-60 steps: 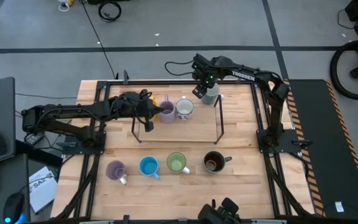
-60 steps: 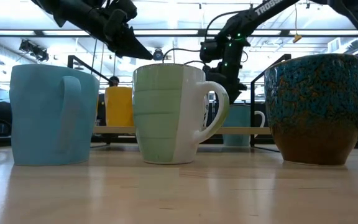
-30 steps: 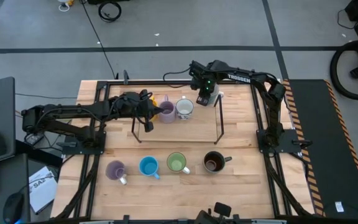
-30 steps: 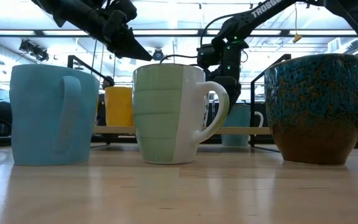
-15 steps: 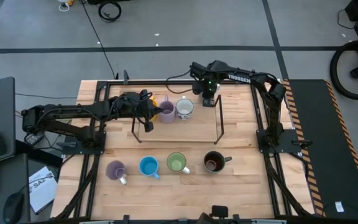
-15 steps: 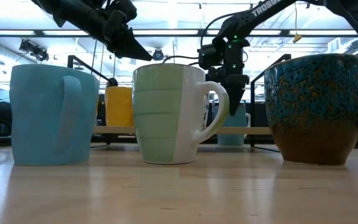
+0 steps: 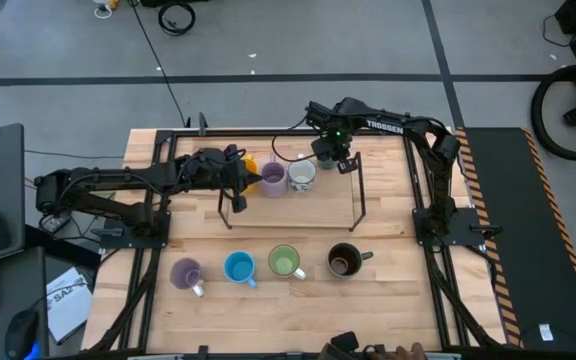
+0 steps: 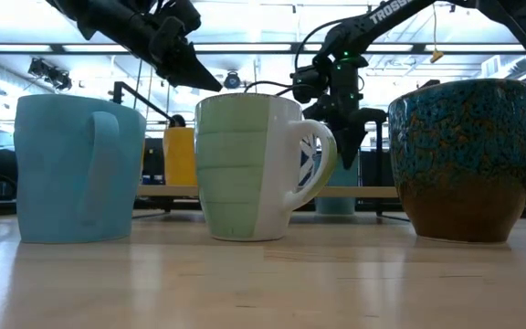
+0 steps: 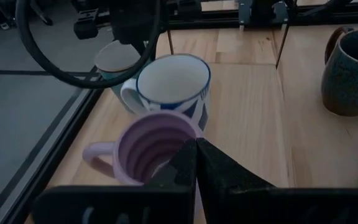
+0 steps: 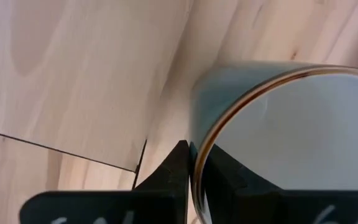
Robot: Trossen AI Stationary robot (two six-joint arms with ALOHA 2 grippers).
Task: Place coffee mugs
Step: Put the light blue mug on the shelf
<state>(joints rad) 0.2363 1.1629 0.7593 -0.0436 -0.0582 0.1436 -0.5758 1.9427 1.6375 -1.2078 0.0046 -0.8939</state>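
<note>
In the high view, the right gripper (image 7: 330, 152) reaches to the far side of the table (image 7: 388, 230), directly over the pale white-teal mug (image 7: 325, 160), which stands at the right end of a row with the white patterned mug (image 7: 301, 174), the purple mug (image 7: 273, 178) and the orange mug (image 7: 249, 166), all inside the black wire frame (image 7: 360, 190). The left gripper (image 7: 236, 176) sits at the left end of that row, in the air above the purple mug. Nearer the camera's edge stands a second row: lavender mug (image 7: 185, 273), bright blue mug (image 7: 238, 267), light green mug (image 7: 285, 262), dark brown-black mug (image 7: 344, 261). In the low view, the right gripper (image 8: 341, 114) hangs down onto the pale mug (image 8: 336, 187) behind the green mug (image 8: 249, 164); the blue mug (image 8: 76, 169) and dark mug (image 8: 464, 160) flank it, and the orange mug (image 8: 179, 157) shows between. In the left wrist view, the left gripper's fingers (image 9: 194, 165) are shut on nothing above the purple mug (image 9: 148, 149), which touches the patterned mug (image 9: 169, 87). In the right wrist view, the right gripper's fingers (image 10: 178, 163) clamp the wall of the pale mug (image 10: 278, 130), one finger outside, one inside.
</note>
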